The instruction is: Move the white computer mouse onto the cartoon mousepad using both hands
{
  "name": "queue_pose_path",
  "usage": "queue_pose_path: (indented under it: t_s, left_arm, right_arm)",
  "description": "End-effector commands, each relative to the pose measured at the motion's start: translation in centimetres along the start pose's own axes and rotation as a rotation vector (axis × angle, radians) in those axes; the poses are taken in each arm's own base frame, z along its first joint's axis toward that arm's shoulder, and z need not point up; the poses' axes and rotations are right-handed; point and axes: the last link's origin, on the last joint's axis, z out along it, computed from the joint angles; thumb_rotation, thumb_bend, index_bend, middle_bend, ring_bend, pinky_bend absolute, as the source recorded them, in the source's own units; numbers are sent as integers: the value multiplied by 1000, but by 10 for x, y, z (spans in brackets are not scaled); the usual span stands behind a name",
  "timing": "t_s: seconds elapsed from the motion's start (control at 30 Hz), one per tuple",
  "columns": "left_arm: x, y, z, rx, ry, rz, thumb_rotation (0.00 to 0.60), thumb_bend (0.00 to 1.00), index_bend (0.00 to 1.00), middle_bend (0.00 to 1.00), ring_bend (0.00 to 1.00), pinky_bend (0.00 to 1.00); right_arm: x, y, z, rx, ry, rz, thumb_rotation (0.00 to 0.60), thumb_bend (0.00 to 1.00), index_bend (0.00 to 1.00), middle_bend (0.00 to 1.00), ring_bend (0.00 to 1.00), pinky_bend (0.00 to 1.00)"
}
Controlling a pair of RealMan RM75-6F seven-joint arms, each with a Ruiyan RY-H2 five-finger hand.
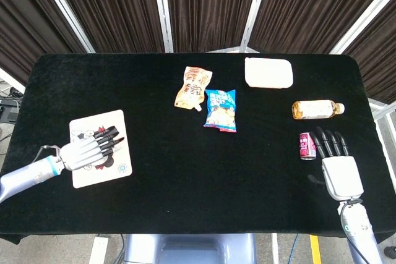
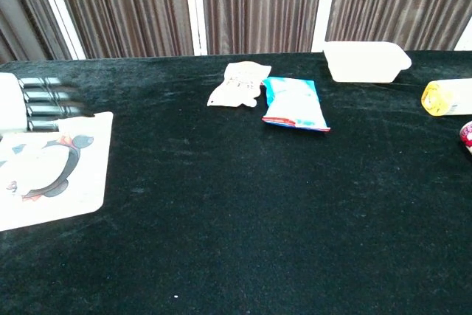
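Mouse: you can see the white computer mouse on the mousepad in the chest view.
Mousepad: the cartoon mousepad (image 1: 101, 148) lies flat at the near-left of the black table (image 1: 185, 171); in the chest view (image 2: 51, 171) its print shows black, red and white cartoon figures, and no writing is readable on it.
Left hand: your left hand (image 1: 86, 150) hangs over the mousepad with its fingers (image 1: 108, 138) stretched out and apart, gripping nothing; in the chest view (image 2: 33, 101) it is cut off by the frame edge and blurred.
Right hand: your right hand (image 1: 337, 165) hovers palm down over the near-right of the table, fingers straight and spread, empty, just beside the red can (image 1: 307, 146).
Bottle: a tea bottle (image 1: 317, 110) lies on its side behind the can; its label is too small to read.
Snacks: a blue snack bag (image 1: 221, 110) and an orange-and-white pouch (image 1: 193, 88) lie side by side mid-table; their printing cannot be read.
Box: a white container (image 1: 268, 72) sits toward the back right.
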Motion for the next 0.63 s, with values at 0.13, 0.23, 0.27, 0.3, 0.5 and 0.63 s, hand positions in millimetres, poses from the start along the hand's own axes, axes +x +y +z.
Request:
queue_pose_path:
  t_s: [0.13,0.23,0.27,0.3,0.5,0.63]
  left_arm:
    - [24,-21,-54,589,130,-351,600,0,0,0,0,0]
    - [45,-12,-79,808,137,-498,600,0,0,0,0,0]
    - [49,-8,-87,875,121,-535,600,0,0,0,0,0]
    - [54,-4,-95,947,108,-568,600,0,0,0,0,0]
    - [68,21,-126,1160,70,-708,600,0,0,0,0,0]
    - [71,40,-142,1202,35,-780,600,0,0,0,0,0]
  right_arm:
    - [6,1,-4,16,22,-17,600,0,0,0,0,0]
    - [8,1,-6,24,33,-19,600,0,0,0,0,0]
    - [8,1,-7,27,34,-19,600,0,0,0,0,0]
    - [9,1,-8,31,34,-20,600,0,0,0,0,0]
    - [11,-1,-12,58,42,-23,600,0,0,0,0,0]
    - [13,-1,-15,72,44,-11,600,0,0,0,0,0]
